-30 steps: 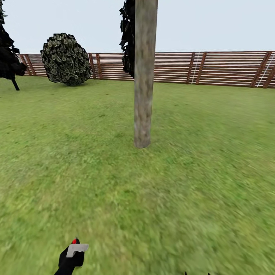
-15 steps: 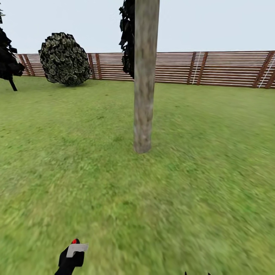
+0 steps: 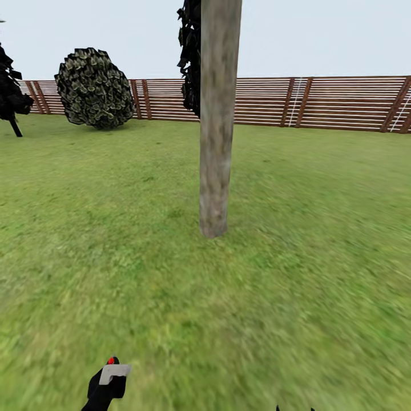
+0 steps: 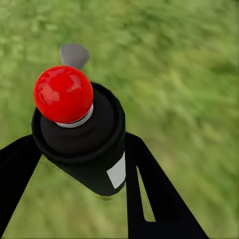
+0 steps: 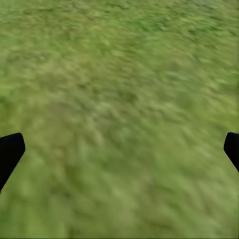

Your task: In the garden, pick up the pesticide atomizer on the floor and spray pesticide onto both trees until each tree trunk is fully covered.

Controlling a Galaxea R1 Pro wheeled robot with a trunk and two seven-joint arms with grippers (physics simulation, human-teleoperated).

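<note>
One tree's thick, pale mottled tree trunk point(image 3: 217, 125) rises from the garden lawn point(image 3: 319, 257) straight ahead, its base in mid-picture. At the head view's lower left edge my left gripper point(image 3: 108, 381) is shut on the pesticide atomizer point(image 3: 112, 361), whose red tip pokes up above a light-grey part. In the left wrist view the pesticide atomizer point(image 4: 74, 119) is a black body with a shiny red ball tip, held between the left gripper's point(image 4: 84, 154) black fingers over grass. My right gripper point(image 5: 119, 149) is open above bare grass. I see no mist of pesticide.
A brown slatted wooden fence point(image 3: 325, 103) closes the lawn at the back. A round bush point(image 3: 94, 88) stands at the back left, a slim dark tree point(image 3: 8, 91) at the far left edge. Dark foliage point(image 3: 191, 57) hangs just behind the trunk. Grass lies between me and the trunk.
The whole view has moved forward: the trunk looks nearer and its base sits lower in the picture. Both arms keep their place in the view, the atomizer still held.
</note>
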